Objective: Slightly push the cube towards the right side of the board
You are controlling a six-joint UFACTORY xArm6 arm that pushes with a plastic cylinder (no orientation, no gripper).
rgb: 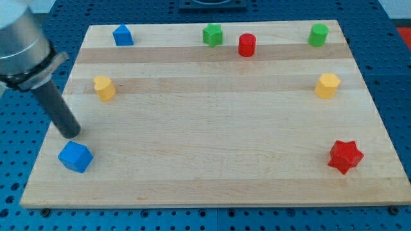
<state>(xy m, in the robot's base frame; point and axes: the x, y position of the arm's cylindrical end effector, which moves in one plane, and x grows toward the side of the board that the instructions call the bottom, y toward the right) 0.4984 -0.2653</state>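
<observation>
The arm carries no jaws at all, so nothing is gripped; it ends in a dark rod whose lower end, my tip (69, 133), rests on the wooden board (212, 167) near the view's left edge. The board lies on a blue perforated desk (398, 77).

The blue cube (76, 156) sits just below my tip, a touch to the view's right of it, very close; I cannot tell whether the two touch. It lies in the board's lower left corner.

Above my tip and a little to the right stands a yellow block (104, 88). Farther up, near the board's top edge, is a blue house-shaped block (122, 35).

Well away to the right along the top edge are a green star-like block (212, 34), a red cylinder (247, 45) and a green cylinder (317, 34). A yellow hexagonal block (327, 85) sits at the right side, and a red star (345, 156) lies in the lower right corner, far across the board from my tip.
</observation>
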